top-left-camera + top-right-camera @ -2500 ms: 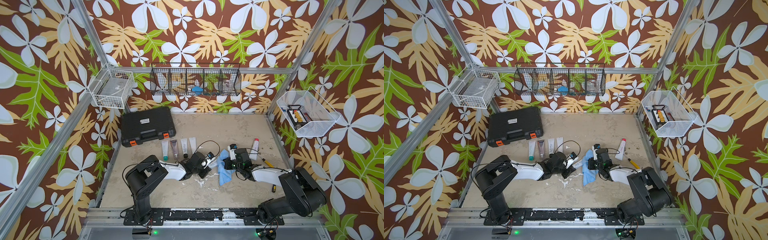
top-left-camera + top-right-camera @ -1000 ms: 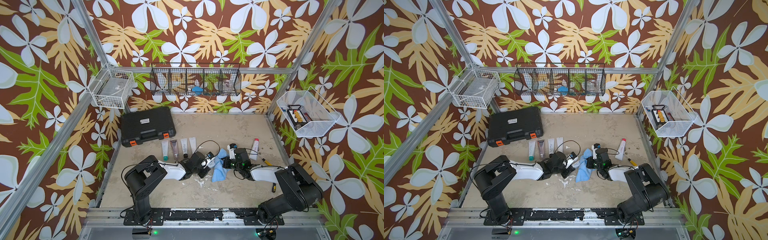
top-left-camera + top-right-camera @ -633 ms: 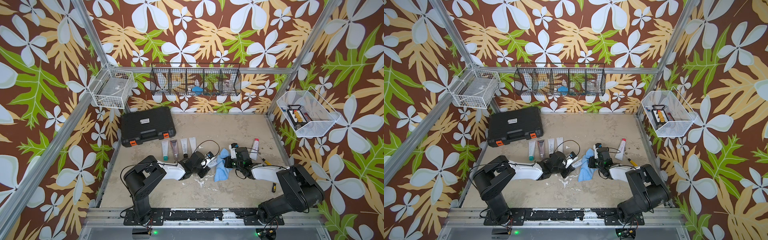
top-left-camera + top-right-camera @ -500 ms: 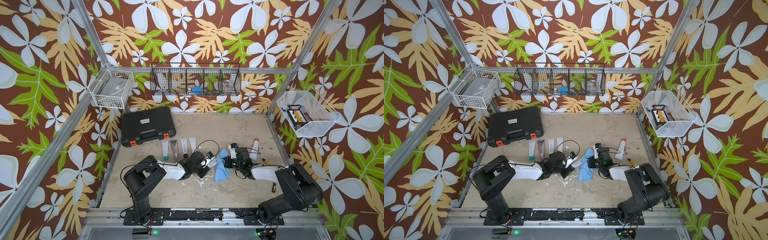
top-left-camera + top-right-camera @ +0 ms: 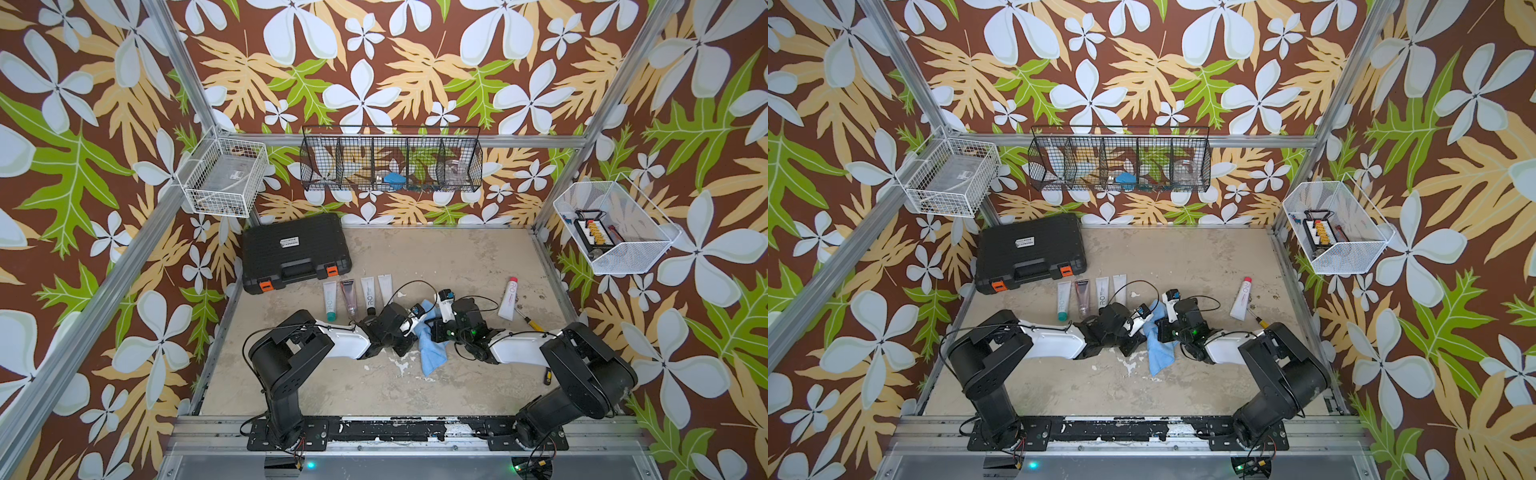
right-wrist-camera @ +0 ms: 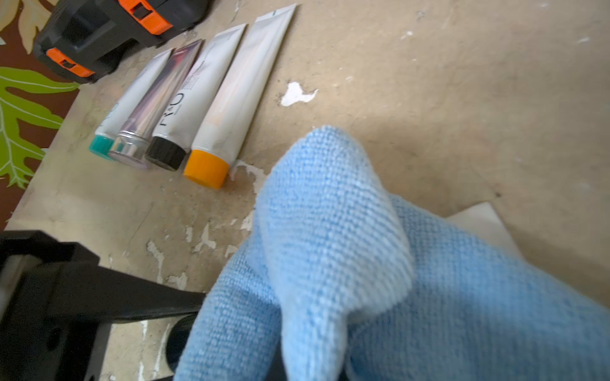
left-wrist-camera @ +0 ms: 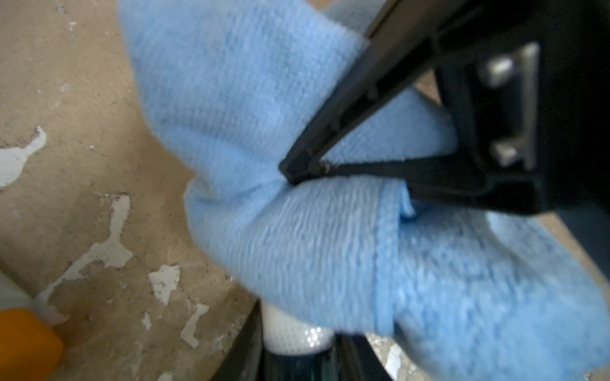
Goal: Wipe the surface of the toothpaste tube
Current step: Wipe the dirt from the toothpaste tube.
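My left gripper (image 7: 297, 358) is shut on a white toothpaste tube (image 7: 295, 331) near its dark cap, holding it just above the table. A blue cloth (image 7: 297, 237) lies draped over most of the tube. My right gripper (image 7: 293, 173) is shut on a fold of that cloth, right above the tube. In the right wrist view the blue cloth (image 6: 330, 264) hides the jaws, and the toothpaste tube's flat tail (image 6: 478, 224) sticks out past it. In both top views the two grippers meet mid-table at the blue cloth (image 5: 430, 353) (image 5: 1158, 351).
A row of several tubes (image 5: 357, 295) lies behind the left arm, in front of a black case (image 5: 295, 251). A red-capped tube (image 5: 509, 297) and a screwdriver (image 5: 530, 324) lie at the right. Wire baskets (image 5: 390, 160) hang on the walls.
The right gripper has shifted the cloth slightly along the tube, towards the left gripper. The left arm holds still.
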Tool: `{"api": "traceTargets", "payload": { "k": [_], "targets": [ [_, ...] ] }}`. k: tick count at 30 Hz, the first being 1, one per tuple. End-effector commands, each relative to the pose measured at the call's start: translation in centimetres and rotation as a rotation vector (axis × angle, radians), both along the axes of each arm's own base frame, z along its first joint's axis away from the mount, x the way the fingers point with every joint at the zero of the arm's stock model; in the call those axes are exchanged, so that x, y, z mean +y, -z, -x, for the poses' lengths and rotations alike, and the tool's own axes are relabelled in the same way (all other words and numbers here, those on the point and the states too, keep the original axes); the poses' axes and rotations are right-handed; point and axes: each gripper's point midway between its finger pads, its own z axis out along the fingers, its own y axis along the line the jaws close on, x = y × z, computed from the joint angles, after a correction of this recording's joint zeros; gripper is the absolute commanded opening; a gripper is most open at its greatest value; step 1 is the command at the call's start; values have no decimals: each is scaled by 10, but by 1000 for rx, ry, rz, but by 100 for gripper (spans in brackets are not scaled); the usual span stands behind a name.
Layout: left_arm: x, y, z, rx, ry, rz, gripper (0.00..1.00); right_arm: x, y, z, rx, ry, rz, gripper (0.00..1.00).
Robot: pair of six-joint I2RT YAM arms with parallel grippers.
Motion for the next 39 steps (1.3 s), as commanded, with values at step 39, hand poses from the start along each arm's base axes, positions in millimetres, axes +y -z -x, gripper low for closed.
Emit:
{"api": "traceTargets", "payload": {
  "k": [39],
  "targets": [
    [-8, -18, -6, -30, -9, 78, 14, -104, 7, -28, 99, 260, 93, 0]
  ]
}}
